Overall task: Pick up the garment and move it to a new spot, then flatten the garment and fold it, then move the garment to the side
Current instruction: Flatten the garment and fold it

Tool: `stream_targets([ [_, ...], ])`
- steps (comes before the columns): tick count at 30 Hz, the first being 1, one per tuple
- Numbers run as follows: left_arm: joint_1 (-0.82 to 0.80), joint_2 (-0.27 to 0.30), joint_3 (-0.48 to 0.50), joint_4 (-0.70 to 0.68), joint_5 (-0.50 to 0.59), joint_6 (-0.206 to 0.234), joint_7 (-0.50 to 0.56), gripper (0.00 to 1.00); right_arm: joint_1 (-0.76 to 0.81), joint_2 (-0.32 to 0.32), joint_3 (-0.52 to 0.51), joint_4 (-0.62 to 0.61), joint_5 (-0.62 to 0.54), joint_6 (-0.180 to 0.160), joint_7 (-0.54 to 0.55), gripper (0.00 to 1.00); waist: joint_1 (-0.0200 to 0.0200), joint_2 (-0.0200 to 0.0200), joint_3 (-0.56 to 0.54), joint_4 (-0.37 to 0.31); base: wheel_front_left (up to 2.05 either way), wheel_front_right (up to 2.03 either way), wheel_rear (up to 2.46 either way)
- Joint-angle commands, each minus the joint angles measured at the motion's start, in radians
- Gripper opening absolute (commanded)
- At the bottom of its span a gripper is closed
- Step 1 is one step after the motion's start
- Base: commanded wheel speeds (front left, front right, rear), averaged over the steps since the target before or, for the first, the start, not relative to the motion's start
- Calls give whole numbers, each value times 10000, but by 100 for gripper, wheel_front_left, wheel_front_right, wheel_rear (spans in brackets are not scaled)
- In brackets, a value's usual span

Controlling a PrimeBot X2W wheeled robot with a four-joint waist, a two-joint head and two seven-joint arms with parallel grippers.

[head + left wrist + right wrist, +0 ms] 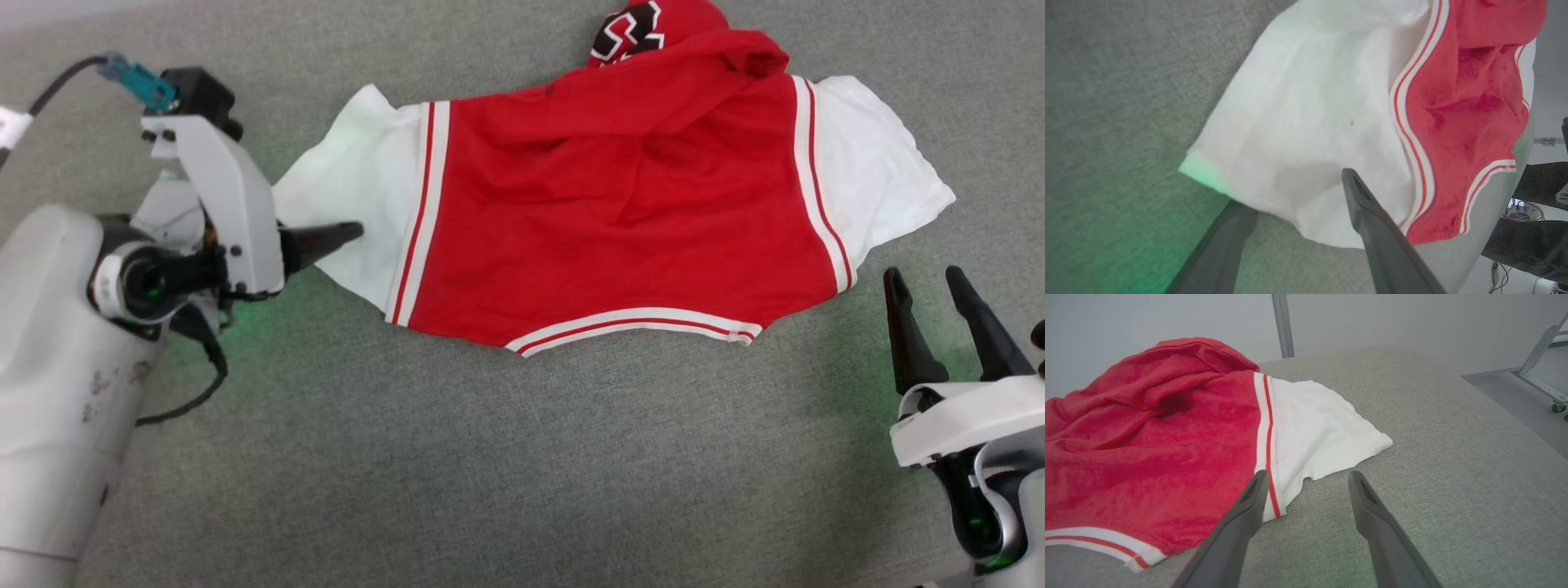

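Across the far half of the grey padded surface, the garment lies spread out, long axis running left to right, with a white panel at each end and the striped hem on the near edge. A bunched red fold with block lettering sits at the far edge.

The left gripper is at the left white panel and points right along the long axis. In the left wrist view its jaws stand wide apart. One finger lies on top of the white cloth; the tip of the other disappears beneath the near edge. The cloth is straddled, not clamped.

The right gripper hangs just near of the right end, points far, and holds nothing; its jaws are parted. In the right wrist view the striped corner lies beside one fingertip.

Judgement: the left arm is better placed. Closing its jaws should secure the left panel.
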Motion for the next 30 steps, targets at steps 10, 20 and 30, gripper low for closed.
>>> stream_targets([
  [10, 127, -339, -620, 594, 313, -172, 24, 0, -1443, -1424, 851, 727, 430, -16, 2497, 100, 0, 0, 204, 87, 0, 0, 0],
  [20, -60, -657, -963, 597, 424, -407, -193, 0, -3338, -2473, 1219, 1585, 1172, -16, 6523, 100, 0, 0, 339, 554, 0, 0, 0],
  [30, -330, -944, -1232, 640, 375, -506, -408, 0, -4107, -2727, 1944, 2507, 1443, -16, 8308, 100, 0, 0, 560, 883, 0, 0, 0],
])
